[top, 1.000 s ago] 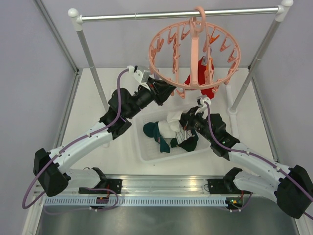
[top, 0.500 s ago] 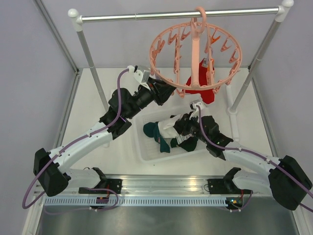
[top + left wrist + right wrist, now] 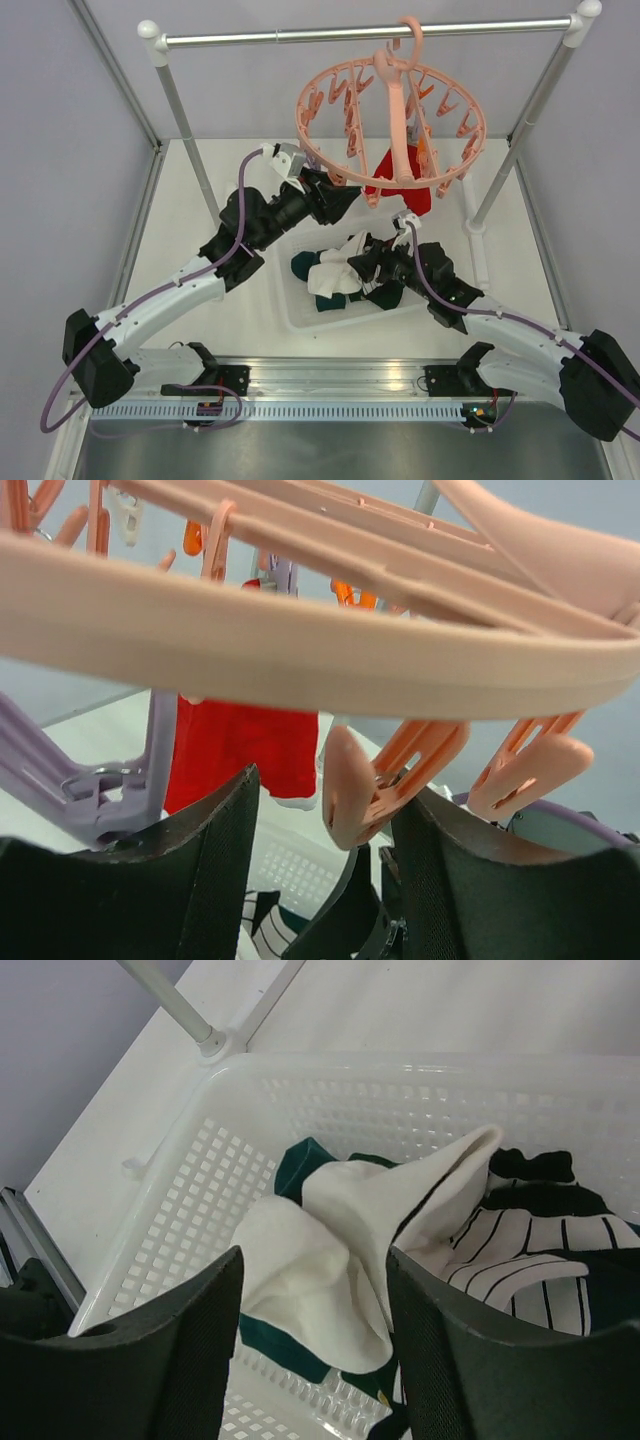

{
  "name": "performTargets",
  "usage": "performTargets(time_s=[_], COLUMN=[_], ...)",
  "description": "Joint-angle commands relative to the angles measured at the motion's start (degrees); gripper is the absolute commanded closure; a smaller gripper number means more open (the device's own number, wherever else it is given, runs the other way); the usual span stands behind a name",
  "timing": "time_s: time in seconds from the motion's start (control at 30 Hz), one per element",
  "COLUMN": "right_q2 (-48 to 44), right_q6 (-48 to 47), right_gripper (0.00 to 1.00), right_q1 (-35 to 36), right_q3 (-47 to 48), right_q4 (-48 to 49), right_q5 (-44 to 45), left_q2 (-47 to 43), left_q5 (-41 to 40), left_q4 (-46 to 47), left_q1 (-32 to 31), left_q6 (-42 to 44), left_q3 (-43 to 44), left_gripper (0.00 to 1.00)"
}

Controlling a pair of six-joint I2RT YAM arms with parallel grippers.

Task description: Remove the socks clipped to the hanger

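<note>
Presently listed, left to right. Left gripper [image 3: 345, 193]: jaws held wide under the near rim of the hanger [image 3: 300, 650], one pink clip [image 3: 350, 795] seen between them. Red sock [image 3: 245, 750]: clipped at the ring's far side, hung lengthwise downward, beyond and right of this gripper; left arm judged nearer. Right gripper [image 3: 312, 1260]: spread wide, nothing held, over a white sock [image 3: 330, 1210] laid in the tray [image 3: 200, 1180].

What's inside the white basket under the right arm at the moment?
A plain white sock lies on top, over dark teal socks and beside a black-striped white sock. The basket floor under the pile is covered, so how many lie beneath cannot be told.
</note>
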Motion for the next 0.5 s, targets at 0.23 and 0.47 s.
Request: performTargets(time_s=[0.23,0.47], right_q2=[-7.4,-13.7], right_q6=[-2.6,-2.4], right_gripper=[0.33,0.31], right_q1=[0.1,0.2], right_q3=[-1.3,-0.6], right_q4=[-5.9,-12.9], right_q5=[1.3,1.9], left_q2=[-6.9,-10.2], left_q5=[-0.3,-3.2], left_q4=[-7.7,-24.6], left_q1=[-0.3,-0.2], left_q6=[-3.6,-3.2], left_q3=[-5.8,-6.8], left_gripper=[0.41,0.42])
